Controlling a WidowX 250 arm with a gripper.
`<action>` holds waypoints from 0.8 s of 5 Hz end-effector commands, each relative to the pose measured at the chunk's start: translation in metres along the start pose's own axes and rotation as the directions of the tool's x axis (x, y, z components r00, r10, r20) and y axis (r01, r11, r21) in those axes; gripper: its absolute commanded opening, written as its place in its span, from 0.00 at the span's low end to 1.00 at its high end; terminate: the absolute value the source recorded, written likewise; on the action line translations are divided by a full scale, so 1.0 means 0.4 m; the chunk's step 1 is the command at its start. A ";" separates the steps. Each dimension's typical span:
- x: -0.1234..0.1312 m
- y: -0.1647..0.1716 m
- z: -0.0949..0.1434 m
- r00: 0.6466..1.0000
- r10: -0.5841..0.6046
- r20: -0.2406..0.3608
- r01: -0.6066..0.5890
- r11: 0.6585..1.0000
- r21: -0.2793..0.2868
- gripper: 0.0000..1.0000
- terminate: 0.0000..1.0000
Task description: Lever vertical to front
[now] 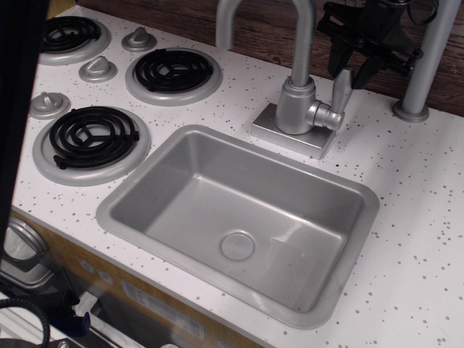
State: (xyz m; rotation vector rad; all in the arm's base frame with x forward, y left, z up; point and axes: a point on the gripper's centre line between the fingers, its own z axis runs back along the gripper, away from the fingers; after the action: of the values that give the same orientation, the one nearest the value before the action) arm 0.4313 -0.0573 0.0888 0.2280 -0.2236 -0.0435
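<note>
White speckled counter (420, 217), dark wooden backsplash (261, 29)

Faucet spout (264, 22) and pincer (353, 61) top cut off by upper edge.

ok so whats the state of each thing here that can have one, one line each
short silver-grey tapered lever: upright, not yet tipped forward
black gripper: just above the lever's tip, jaws apart, holding nothing
grey rectangular sink basin: empty and dry
curved silver faucet spout: no water running
black coil burners: dark, nothing on them
</note>
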 end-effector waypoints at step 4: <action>-0.085 -0.019 -0.013 0.993 0.014 -0.114 -0.024 0.996 -0.086 0.00 0.00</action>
State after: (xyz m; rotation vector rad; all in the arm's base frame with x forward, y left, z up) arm 0.3940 -0.0599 0.0641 0.1437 -0.0612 -0.0135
